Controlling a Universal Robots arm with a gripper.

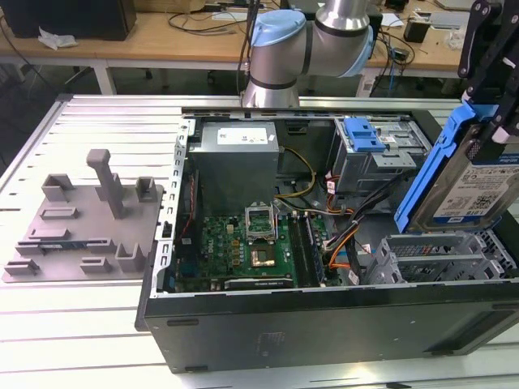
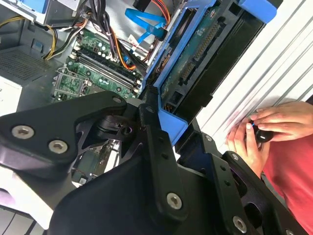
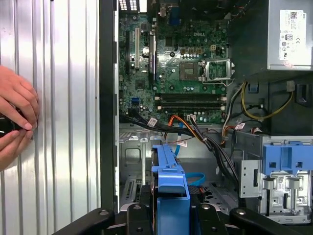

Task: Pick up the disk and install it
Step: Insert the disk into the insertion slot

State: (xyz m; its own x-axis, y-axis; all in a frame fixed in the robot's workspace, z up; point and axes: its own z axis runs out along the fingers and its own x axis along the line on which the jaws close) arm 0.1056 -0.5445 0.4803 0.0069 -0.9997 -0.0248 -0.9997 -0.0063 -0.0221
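Observation:
My gripper (image 1: 489, 121) is shut on the disk (image 1: 474, 182), a silver hard drive with a blue-and-white label and a blue plastic frame. I hold it tilted on edge, in the air over the grey drive cage (image 1: 438, 255) at the exterior view's right end of the open computer case (image 1: 324, 324). In the second wrist view the disk (image 2: 205, 54) shows its connector edge between the black fingers (image 2: 156, 127). The first wrist view has the disk's blue frame (image 3: 168, 181) edge-on above the case floor.
Inside the case lie the motherboard (image 1: 243, 243), a power supply (image 1: 239, 158), cable bundles (image 1: 340, 235) and a bay with a blue latch piece (image 1: 362, 134). A grey tray with upright posts (image 1: 85, 219) sits on the slatted table. A person's hands (image 2: 259, 132) rest beside the case.

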